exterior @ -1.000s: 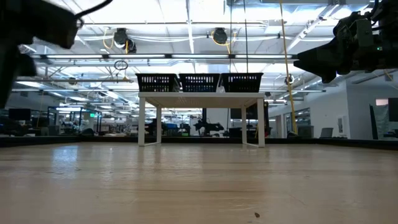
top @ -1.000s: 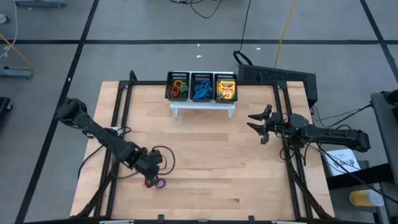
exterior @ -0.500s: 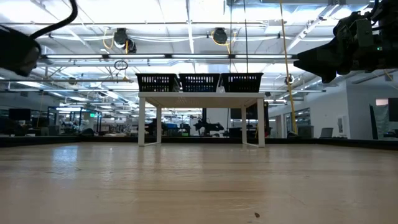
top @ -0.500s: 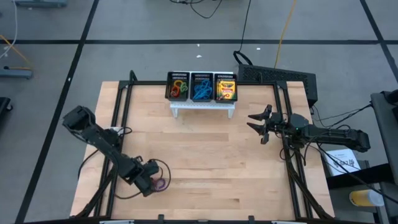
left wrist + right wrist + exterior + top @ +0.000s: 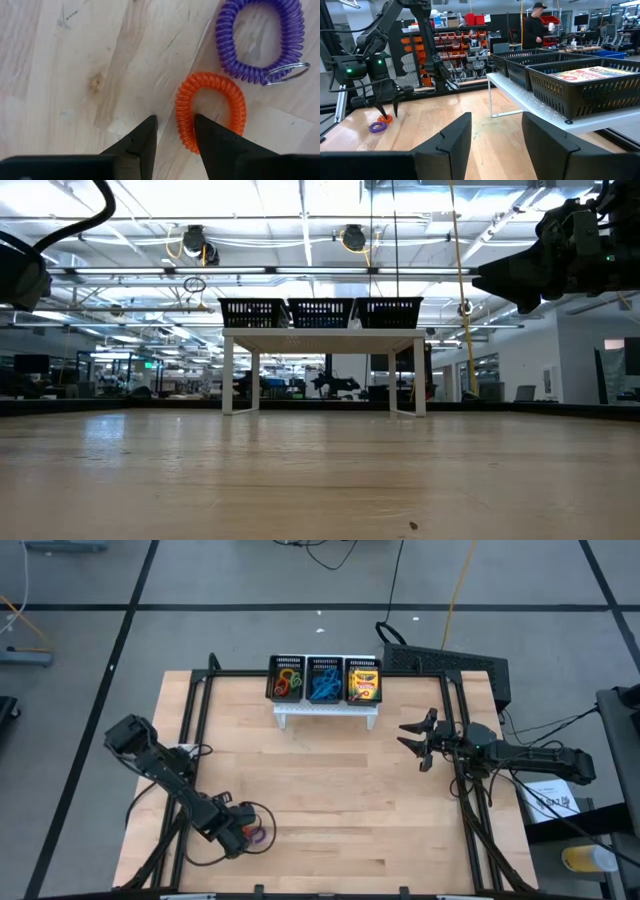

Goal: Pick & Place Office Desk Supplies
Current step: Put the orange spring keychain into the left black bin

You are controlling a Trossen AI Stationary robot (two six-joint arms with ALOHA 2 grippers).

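An orange coil loop (image 5: 210,107) and a purple coil loop (image 5: 260,40) with a metal ring lie flat on the wood near the table's near left. My left gripper (image 5: 175,131) points straight down over the orange loop, open, with one side of the loop between its fingertips. In the high view the left gripper (image 5: 243,831) hides part of the orange loop, and the purple loop (image 5: 262,836) shows beside it. My right gripper (image 5: 408,740) waits open, level, above the table's right side. My left gripper comes from above, pointing down, with its fingers on either side of the orange loop's one side (image 5: 183,117). One finger (image 5: 215,142) covers the loop's near bend. I cannot tell whether it touches the loop, which lies flat on the table.
A black mesh organiser (image 5: 323,664) stands on a white stand (image 5: 327,714) at the far middle. It holds coloured loops (image 5: 287,681), blue loops (image 5: 323,687) and crayon boxes (image 5: 363,684). A person (image 5: 536,25) stands in the room beyond the table.
My left gripper has come down and toward the table's near edge, stopping over the orange loop. Both loops lie where they were.
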